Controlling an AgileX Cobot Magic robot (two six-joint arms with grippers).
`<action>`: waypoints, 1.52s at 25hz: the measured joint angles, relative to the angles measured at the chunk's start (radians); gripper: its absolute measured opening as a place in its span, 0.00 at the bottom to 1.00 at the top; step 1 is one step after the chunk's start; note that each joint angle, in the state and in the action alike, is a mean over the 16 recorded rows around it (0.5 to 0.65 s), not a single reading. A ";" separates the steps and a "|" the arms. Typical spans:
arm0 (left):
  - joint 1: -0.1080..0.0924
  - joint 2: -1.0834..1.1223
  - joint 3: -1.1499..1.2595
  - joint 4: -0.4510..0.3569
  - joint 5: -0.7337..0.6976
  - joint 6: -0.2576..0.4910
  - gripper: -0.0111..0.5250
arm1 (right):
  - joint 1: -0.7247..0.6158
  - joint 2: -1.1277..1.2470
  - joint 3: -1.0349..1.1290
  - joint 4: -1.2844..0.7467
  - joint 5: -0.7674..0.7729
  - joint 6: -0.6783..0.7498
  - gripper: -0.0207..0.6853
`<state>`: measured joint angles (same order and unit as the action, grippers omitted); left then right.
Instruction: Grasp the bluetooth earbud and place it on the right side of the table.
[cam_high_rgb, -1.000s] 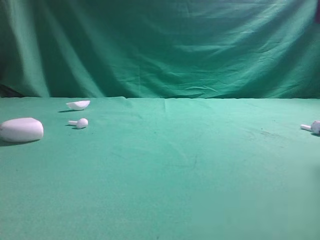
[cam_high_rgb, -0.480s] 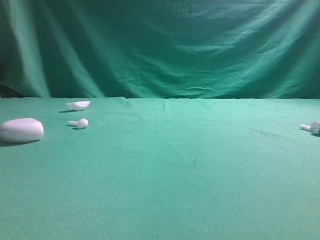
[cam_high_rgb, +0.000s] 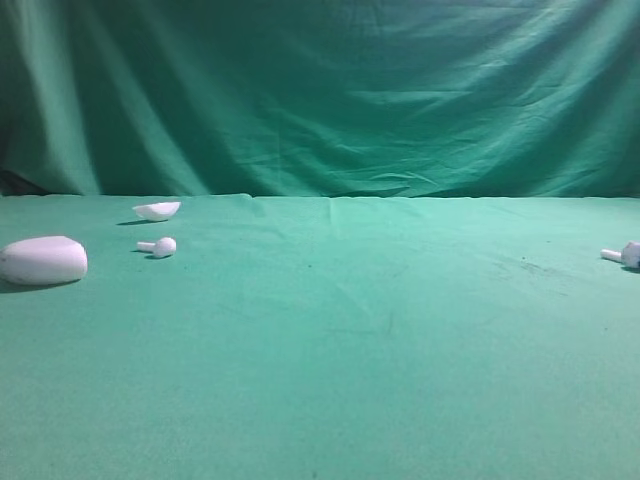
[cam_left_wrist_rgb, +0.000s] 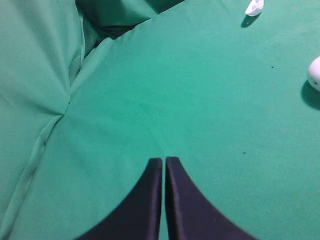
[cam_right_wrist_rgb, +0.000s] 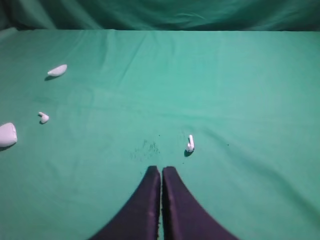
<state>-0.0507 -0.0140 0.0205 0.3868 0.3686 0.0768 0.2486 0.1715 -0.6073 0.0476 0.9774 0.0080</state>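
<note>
The right hand (cam_right_wrist_rgb: 161, 172) has its two dark fingers pressed together with only a hairline seam between them, and nothing sits in its grip. It hangs above the green desk (cam_right_wrist_rgb: 240, 90), tips pointing toward the far edge. Just beyond the tips, slightly to the right, lies the bluetooth earbud (cam_right_wrist_rgb: 190, 144), free on the cloth, apart from the fingers, its stem pointing away from the camera. A patch of small dark specks marks the cloth just left of it.

The left hand (cam_left_wrist_rgb: 164, 162) is likewise closed on nothing, its dark fingers meeting along a thin line, above a bare stretch of cloth near where the draped backdrop (cam_left_wrist_rgb: 30, 75) folds down to meet the desk.

Farther out, in the high view, the bluetooth earbud (cam_high_rgb: 624, 255) rests at the far right edge of the frame, partly cut off by it. Well apart on the left side of the desk are three other white things: a big oval case (cam_high_rgb: 43, 260) nearest the left edge, a plain stemmed earbud (cam_high_rgb: 159, 246) just to its right, and behind that a shallow white lid-like piece (cam_high_rgb: 157, 210) close to the backdrop. Neither hand appears in the high view.
</note>
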 joint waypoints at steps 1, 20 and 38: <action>0.000 0.000 0.000 0.000 0.000 0.000 0.02 | 0.000 -0.012 0.003 -0.003 -0.010 0.000 0.03; 0.000 0.000 0.000 0.000 0.000 0.000 0.02 | -0.161 -0.177 0.427 -0.142 -0.513 -0.001 0.07; 0.000 0.000 0.000 0.000 0.000 0.000 0.02 | -0.196 -0.182 0.635 -0.143 -0.593 0.021 0.10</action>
<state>-0.0507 -0.0140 0.0205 0.3868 0.3686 0.0768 0.0522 -0.0108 0.0278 -0.0951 0.3842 0.0292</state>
